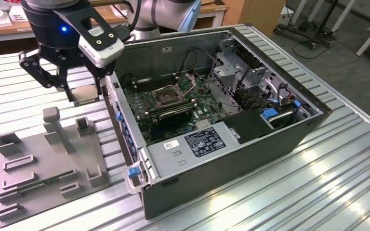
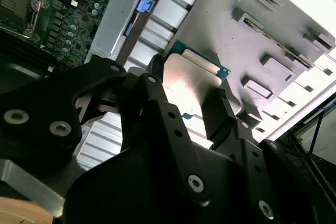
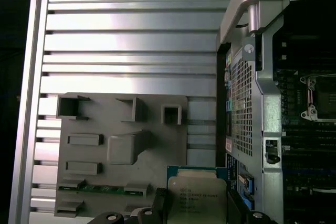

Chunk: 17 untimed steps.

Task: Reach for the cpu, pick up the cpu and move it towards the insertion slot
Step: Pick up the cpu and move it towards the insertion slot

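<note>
Ribbed aluminium table [image 1: 339,159] | black end effector [image 2: 191,95] clamped on flat square silvery cpu [image 2: 190,80] | above grey plastic tray [image 3: 105,171]

The claw [image 1: 69,89] is matte black, with jointed linkage fingers [image 2: 173,145] studded with silver screws. A blue light glows on its black body, below silver-grey arm tubing [image 1: 165,14].

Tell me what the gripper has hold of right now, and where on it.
The gripper holds the cpu, its fingers clamped on two opposite edges, silvery top showing. It is above the grey tray, outside the computer case.
</note>
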### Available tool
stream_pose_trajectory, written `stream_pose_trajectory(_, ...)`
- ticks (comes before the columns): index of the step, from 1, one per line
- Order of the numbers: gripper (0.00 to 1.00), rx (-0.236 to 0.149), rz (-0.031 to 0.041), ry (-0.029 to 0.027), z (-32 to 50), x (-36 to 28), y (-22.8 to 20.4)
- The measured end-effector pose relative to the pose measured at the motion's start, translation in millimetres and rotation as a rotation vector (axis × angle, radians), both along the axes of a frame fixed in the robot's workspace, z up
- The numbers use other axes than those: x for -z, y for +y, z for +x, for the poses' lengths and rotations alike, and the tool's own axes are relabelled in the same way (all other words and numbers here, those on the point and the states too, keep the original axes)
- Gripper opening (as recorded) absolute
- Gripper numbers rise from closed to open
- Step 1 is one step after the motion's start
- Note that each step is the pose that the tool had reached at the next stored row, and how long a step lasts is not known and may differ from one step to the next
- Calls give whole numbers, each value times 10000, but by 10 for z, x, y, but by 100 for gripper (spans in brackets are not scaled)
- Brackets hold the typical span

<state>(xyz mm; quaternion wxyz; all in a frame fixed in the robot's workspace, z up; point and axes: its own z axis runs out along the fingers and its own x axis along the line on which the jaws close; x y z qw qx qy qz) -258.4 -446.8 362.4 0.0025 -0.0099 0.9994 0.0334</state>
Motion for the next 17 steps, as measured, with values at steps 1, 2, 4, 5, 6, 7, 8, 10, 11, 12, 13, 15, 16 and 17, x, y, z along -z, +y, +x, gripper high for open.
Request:
stream_pose_trajectory(1, 54, 0, 0, 0, 21, 0, 0)
stream_pose_trajectory(2, 54, 0, 0, 0, 41, 0, 0)
stream_pose_trajectory(4, 54, 1, 0, 0, 85, 0, 0)
stream_pose_trajectory(5, 54, 1, 0, 0, 107, 0, 0)
stream_pose_trajectory(6, 54, 1, 0, 0, 133, 0, 0)
stream_pose_trajectory(7, 54, 1, 0, 0, 155, 0, 0)
stream_pose_trajectory(8, 54, 1, 0, 0, 177, 0, 0)
stream_pose_trajectory(10, 54, 0, -1, 1, 222, 0, 0)
stream_pose_trajectory(11, 54, 0, 0, 0, 243, 0, 0)
stream_pose_trajectory(12, 54, 0, 0, 0, 263, 0, 0)
stream_pose_trajectory(13, 54, 0, -1, 1, 285, 0, 0)
stream_pose_trajectory(15, 54, 1, 0, 0, 326, 0, 0)
stream_pose_trajectory(16, 54, 1, 0, 0, 344, 0, 0)
stream_pose_trajectory(17, 54, 0, 0, 0, 362, 0, 0)
